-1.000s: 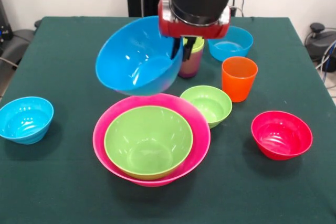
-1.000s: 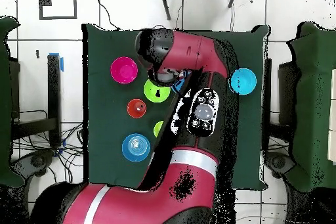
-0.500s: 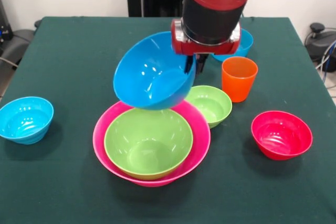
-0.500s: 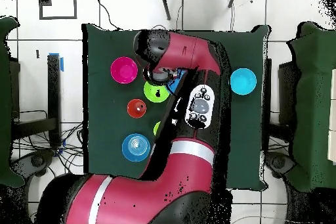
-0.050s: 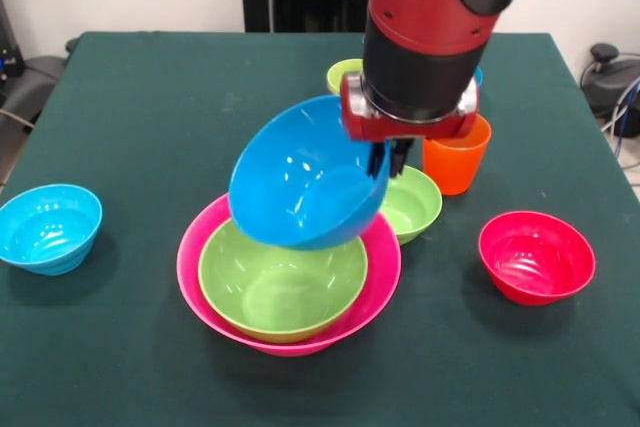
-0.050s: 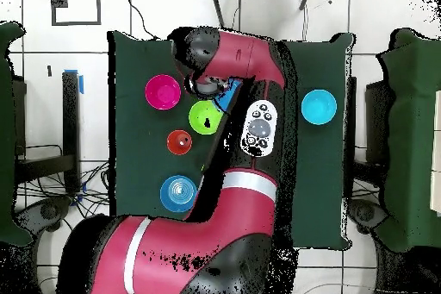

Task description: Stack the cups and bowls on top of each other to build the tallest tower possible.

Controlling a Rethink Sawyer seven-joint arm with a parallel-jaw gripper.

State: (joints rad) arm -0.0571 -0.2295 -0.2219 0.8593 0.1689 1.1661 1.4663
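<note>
Green cloth table point(image 5: 130, 97), small bowls and cups scattered wide so the middle stays free for the tower point(image 5: 290, 292): large green bowl point(image 5: 283, 269) nested in the huge pink bowl point(image 5: 372, 282). My gripper point(image 5: 385, 159) is pinched on the rim of the large blue bowl point(image 5: 300, 179), so it hangs tilted just above the green one, rim-gripped to drop in and nest.

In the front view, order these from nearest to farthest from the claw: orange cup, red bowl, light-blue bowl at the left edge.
From the claw:
1. orange cup, just right of it.
2. red bowl, lower right.
3. light-blue bowl, far left.
</note>
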